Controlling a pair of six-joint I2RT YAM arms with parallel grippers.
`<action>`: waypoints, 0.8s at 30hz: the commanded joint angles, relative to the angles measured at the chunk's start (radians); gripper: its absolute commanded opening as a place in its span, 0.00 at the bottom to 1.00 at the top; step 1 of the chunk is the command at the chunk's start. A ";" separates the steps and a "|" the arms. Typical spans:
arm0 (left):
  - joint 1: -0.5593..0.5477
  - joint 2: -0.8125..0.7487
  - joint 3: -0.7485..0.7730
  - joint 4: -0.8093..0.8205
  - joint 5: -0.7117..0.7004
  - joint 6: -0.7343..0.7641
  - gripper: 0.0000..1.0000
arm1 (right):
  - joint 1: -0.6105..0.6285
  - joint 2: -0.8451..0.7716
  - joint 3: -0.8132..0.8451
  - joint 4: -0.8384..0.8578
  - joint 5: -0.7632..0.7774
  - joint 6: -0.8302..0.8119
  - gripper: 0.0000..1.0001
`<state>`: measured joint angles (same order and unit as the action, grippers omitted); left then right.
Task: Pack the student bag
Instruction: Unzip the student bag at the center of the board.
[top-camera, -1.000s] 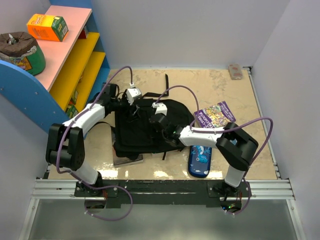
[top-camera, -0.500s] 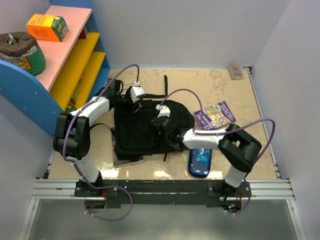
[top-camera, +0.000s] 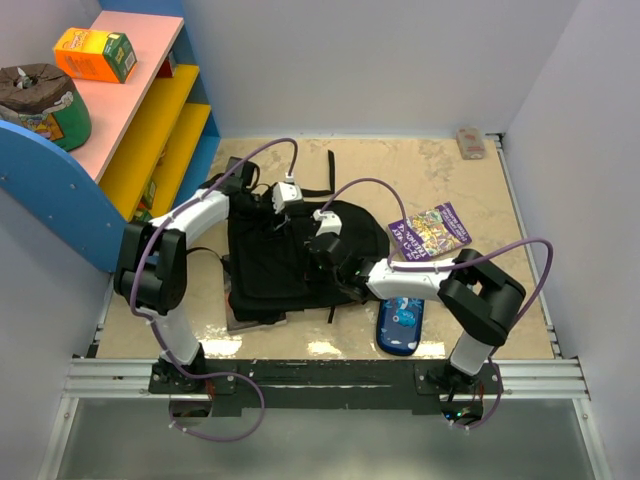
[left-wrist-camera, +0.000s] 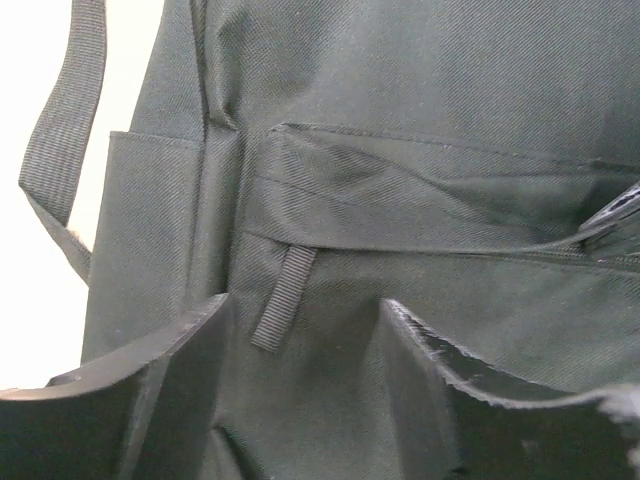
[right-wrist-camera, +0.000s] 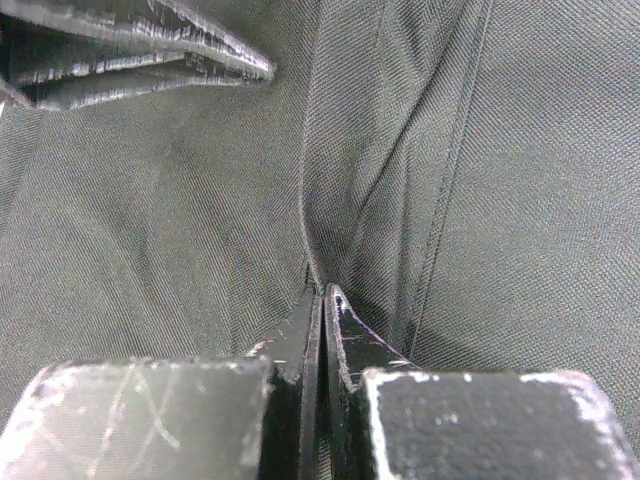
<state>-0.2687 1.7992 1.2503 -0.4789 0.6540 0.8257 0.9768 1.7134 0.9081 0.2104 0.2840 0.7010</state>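
The student bag (top-camera: 270, 265), a floppy black backpack, lies flat in the middle of the table. My left gripper (top-camera: 284, 205) hovers over its upper part, open. In the left wrist view the open left gripper (left-wrist-camera: 305, 305) straddles bag fabric (left-wrist-camera: 420, 100) just below a short webbing loop (left-wrist-camera: 283, 300); a shoulder strap (left-wrist-camera: 70, 110) hangs at the left. My right gripper (top-camera: 316, 242) is on the bag's middle. In its wrist view the right gripper (right-wrist-camera: 322, 292) is shut on a raised fold of the bag (right-wrist-camera: 520, 150), with the left gripper's fingers (right-wrist-camera: 150, 60) at top left.
A purple picture book (top-camera: 430, 230) lies right of the bag and a blue patterned pencil case (top-camera: 402, 320) near the front edge. A flat book corner (top-camera: 255, 318) pokes out under the bag. A coloured shelf (top-camera: 150, 120) with an orange box (top-camera: 95, 53) stands at the left.
My left gripper has moved slightly right, still over the bag's upper part, and its jaws have narrowed a little. The right gripper has stayed shut on the bag.
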 joint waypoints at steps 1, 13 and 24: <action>0.002 0.006 0.049 0.003 -0.005 0.027 0.60 | 0.008 -0.040 -0.023 -0.031 -0.031 0.011 0.00; -0.032 -0.012 0.029 -0.030 -0.004 0.047 0.05 | 0.008 -0.055 -0.025 -0.037 -0.025 0.014 0.00; -0.033 -0.101 -0.032 -0.047 -0.031 0.052 0.00 | -0.016 -0.066 -0.034 -0.032 -0.028 0.031 0.00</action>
<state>-0.2996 1.7683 1.2404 -0.5232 0.6220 0.8570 0.9684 1.6894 0.8944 0.2028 0.2691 0.7155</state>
